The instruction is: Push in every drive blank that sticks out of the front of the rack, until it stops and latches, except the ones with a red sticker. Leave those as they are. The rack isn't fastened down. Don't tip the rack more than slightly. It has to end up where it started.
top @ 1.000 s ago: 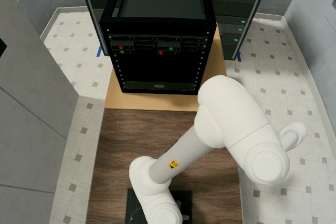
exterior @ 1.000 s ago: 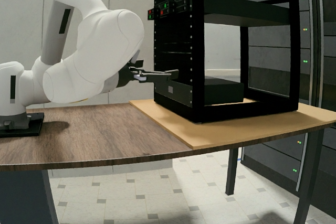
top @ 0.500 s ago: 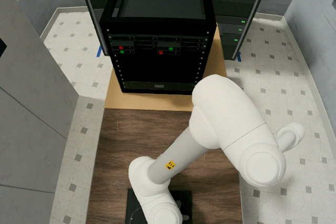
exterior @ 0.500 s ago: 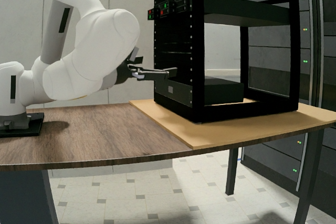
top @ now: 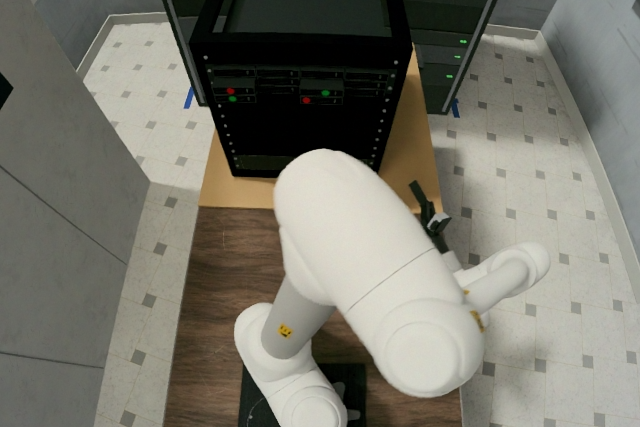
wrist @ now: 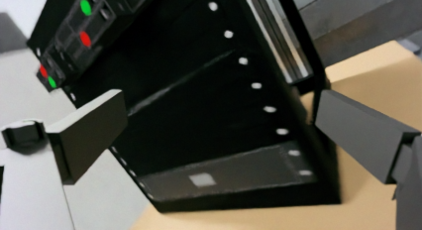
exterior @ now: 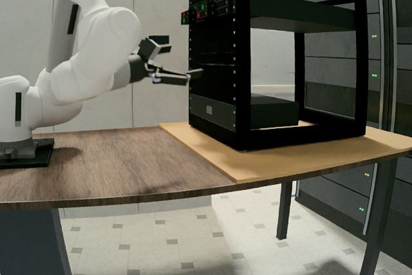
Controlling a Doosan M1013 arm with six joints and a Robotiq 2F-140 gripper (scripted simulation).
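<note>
The black rack (top: 299, 47) (exterior: 243, 66) (wrist: 198, 106) stands upright on a tan board (top: 232, 189) (exterior: 299, 158) (wrist: 386, 57). Near its top, drive blanks stick out of the front. On the left are a red-sticker blank (top: 230, 90) (exterior: 183, 14) (wrist: 44, 71) and a green-sticker blank (top: 232, 98) (exterior: 183, 20) (wrist: 52, 82) below it. Further right are a green-sticker blank (top: 325, 93) (exterior: 202, 7) (wrist: 86, 7) and a red-sticker blank (top: 306, 99) (exterior: 198, 15) (wrist: 85, 39). My gripper (top: 428, 207) (exterior: 184, 58) (wrist: 222, 107) is open and empty. It is rolled sideways, in front of the rack's mid-height, well below the blanks.
The board lies on a wooden table (top: 227, 257) (exterior: 100, 158) that carries the arm's base. Tall server cabinets (top: 454, 24) (exterior: 393, 66) stand behind and to the right of the rack. A grey cabinet (top: 51, 153) stands on the left.
</note>
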